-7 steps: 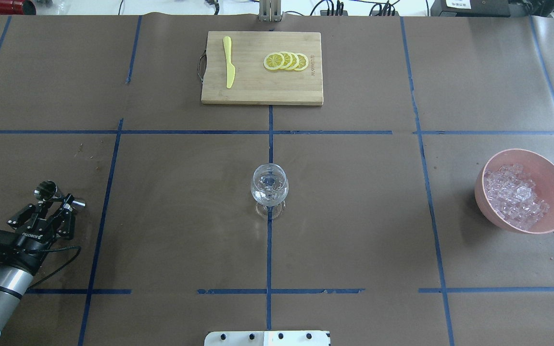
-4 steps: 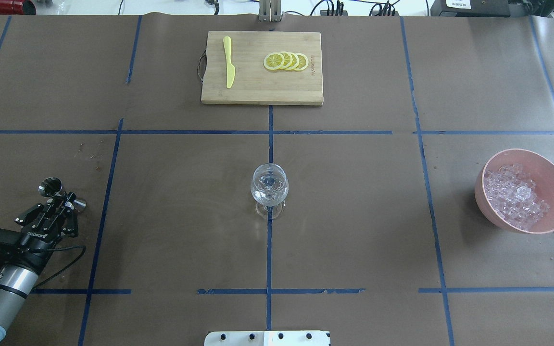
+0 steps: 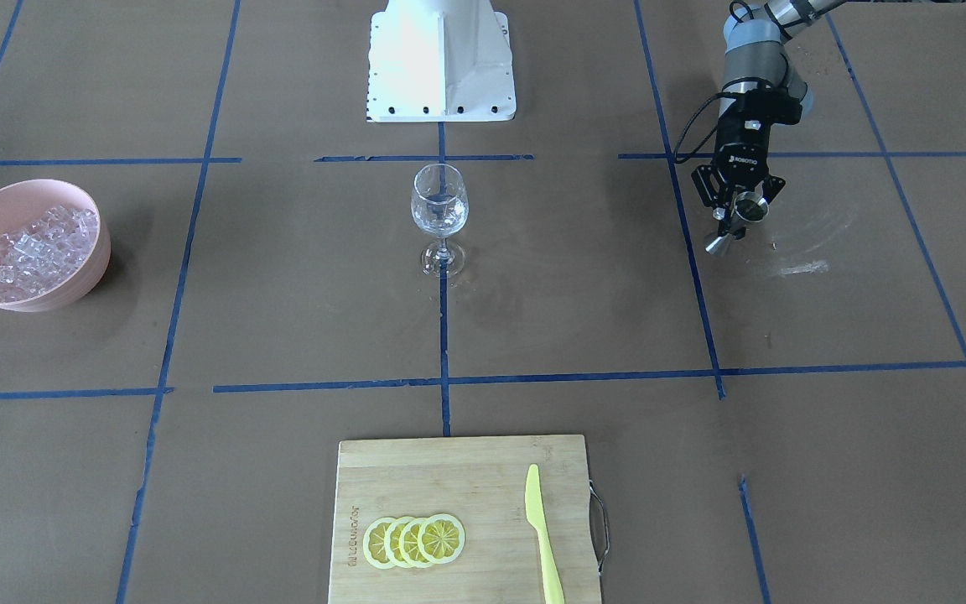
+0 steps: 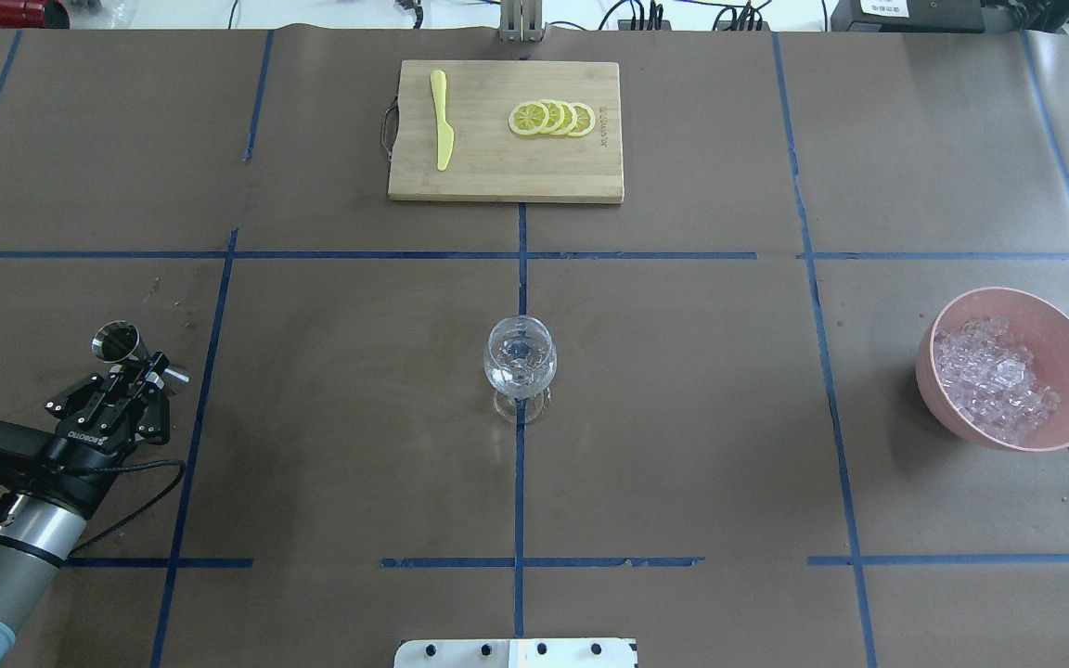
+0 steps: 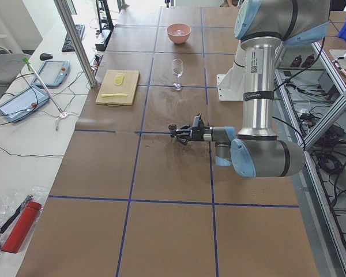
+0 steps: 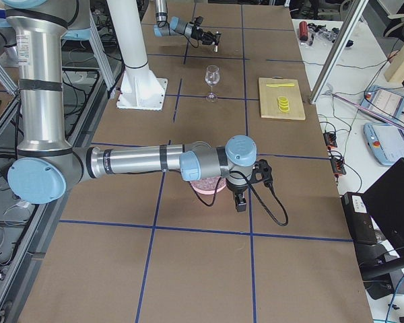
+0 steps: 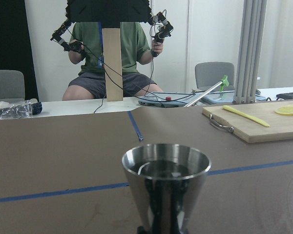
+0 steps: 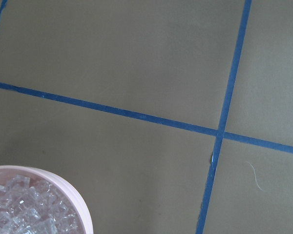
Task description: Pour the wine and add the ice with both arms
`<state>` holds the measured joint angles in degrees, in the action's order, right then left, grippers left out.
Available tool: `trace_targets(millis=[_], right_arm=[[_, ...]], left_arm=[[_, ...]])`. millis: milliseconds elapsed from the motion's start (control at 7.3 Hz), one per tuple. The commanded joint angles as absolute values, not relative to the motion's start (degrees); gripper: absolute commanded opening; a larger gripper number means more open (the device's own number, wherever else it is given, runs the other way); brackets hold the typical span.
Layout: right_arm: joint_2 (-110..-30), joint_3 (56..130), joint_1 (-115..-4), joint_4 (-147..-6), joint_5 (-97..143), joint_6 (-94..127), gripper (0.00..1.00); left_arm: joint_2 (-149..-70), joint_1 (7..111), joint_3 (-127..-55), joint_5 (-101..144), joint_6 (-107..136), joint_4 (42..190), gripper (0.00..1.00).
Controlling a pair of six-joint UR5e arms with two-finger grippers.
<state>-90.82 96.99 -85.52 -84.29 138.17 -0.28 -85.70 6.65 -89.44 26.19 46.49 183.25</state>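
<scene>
Evidently pour step: your left pincer clamped jigger; right pincer empty, open or shut unreadable. Next called for level carry to wine glass.

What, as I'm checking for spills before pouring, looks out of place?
Only pale shiny streaks on the table beside the left gripper, like a dried smear. The glass and jigger are upright; the ice is all in its bowl.

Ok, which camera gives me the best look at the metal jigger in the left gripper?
Left wrist view: the jigger fills the foreground, its rim and inside plainly visible. Front-facing and overhead show it small, clamped in the left gripper. Exterior left shows only a speck; exterior right, barely anything.
</scene>
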Motion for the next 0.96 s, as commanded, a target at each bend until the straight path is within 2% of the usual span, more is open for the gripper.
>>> trace_targets(millis=[0, 548, 822], right_arm=[[-90.79, 97.12, -85.52, -84.29, 138.16, -0.26, 1.0], [-90.79, 97.12, -85.52, -84.29, 138.16, -0.26, 1.0], [-90.7, 96.94, -85.52, -84.29, 138.16, -0.35, 1.0]], left_arm=[[-90.32, 6.94, -91.67, 26.89, 42.74, 182.82, 0.0], [-99.38, 6.77, -98.16, 26.72, 34.55, 173.78, 0.0], [-104.58, 6.51, -99.05, 26.46, 27.37, 172.97, 0.0]])
